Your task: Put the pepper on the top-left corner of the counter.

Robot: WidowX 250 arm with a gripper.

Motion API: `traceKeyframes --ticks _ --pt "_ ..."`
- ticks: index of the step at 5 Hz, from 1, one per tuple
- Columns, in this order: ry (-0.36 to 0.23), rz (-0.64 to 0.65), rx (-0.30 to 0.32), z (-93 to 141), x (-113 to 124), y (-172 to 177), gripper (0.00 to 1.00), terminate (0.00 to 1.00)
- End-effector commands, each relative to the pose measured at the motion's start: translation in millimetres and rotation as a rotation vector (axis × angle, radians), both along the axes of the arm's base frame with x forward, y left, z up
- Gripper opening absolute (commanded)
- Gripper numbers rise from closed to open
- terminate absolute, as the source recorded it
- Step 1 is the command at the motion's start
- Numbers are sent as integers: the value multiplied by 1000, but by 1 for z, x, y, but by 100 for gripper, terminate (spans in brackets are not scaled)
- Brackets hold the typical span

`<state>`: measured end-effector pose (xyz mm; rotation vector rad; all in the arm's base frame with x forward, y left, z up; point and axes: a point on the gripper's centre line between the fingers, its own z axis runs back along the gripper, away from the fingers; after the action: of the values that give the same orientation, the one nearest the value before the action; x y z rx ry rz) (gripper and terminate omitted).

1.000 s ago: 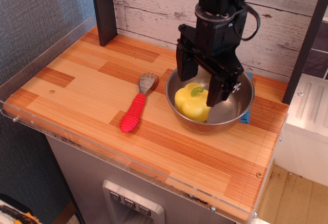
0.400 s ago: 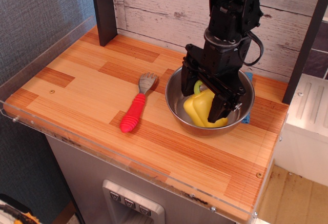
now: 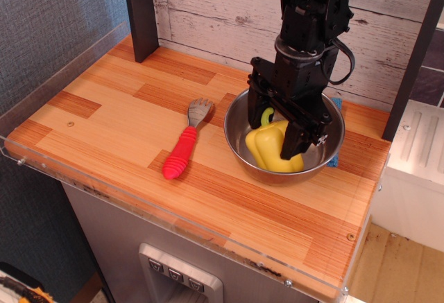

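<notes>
One view is all I have, looking down across the tabletop (image 3: 125, 119) from the front. Compared with a second ago, the claw (image 3: 275, 127) sits lower, down inside the steel bowl (image 3: 239, 119) instead of hanging above it, and the pepper (image 3: 267, 147) is tipped up on its side between the two black fingers (image 3: 292, 139) rather than resting flat with its stem pointing up. Against the picture from less than half a second back, the arm and pepper look shifted a touch to the left, though the yellow body remains within the bowl's rim. From my seat the claw reads as clamped on the pepper: one finger presses its right flank, the other stands at its left behind the curved green stem, with yellow flesh filling the space between. The bowl holds only the pepper and the finger ends; I can see bare steel to the right of the fruit. A blue cloth (image 3: 334, 157) peeks out from under the bowl's far right edge. Left of the bowl, just beside its rim, a red-handled fork (image 3: 182, 149) lies flat on the planks, tines toward the back wall. The pepper is at the right half of the tabletop, well apart from the back-left corner beside the dark post (image 3: 141, 13).
</notes>
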<state>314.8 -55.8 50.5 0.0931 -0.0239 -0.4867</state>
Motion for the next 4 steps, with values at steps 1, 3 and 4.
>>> traceKeyframes --ticks 1,3,4 --pt "-104 28 -24 31 3 11 0 0" --pt "-212 37 -51 69 12 23 0 0" --pt "-215 45 -42 75 15 28 0 0"
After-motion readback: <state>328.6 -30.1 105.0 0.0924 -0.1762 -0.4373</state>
